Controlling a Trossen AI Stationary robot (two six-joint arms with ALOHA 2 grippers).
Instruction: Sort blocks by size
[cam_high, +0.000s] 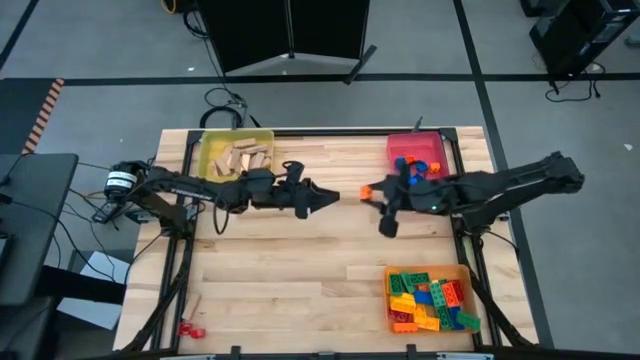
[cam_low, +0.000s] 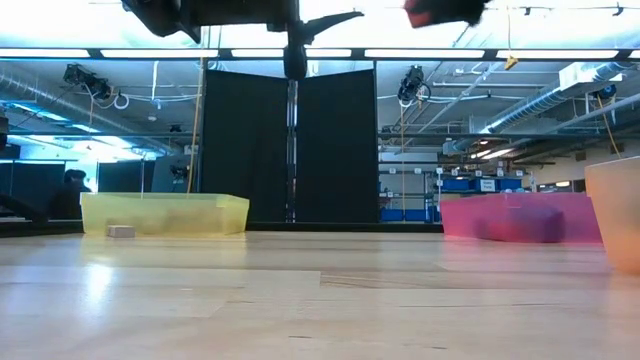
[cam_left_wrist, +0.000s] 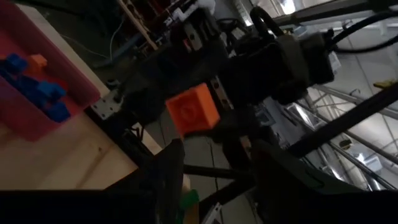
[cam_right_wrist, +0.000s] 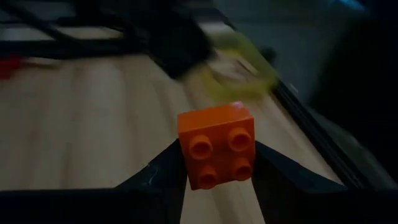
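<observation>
We have one small orange brick (cam_right_wrist: 217, 144) clenched in the right pincer (cam_high: 366, 191), held above the tabletop (cam_high: 300, 260) at centre frame, tip to tip with the left pincer (cam_high: 331, 196), whose fingers stand released. We judge a move to the red tray comes next: left stays empty, right carries the brick. Three trays: yellow (cam_high: 209, 140) upper left, red (cam_high: 396, 148) upper right, orange (cam_high: 392, 272) lower right.

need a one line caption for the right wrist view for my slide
Right pincer shut on an orange studded brick, held above the wooden table.
</observation>
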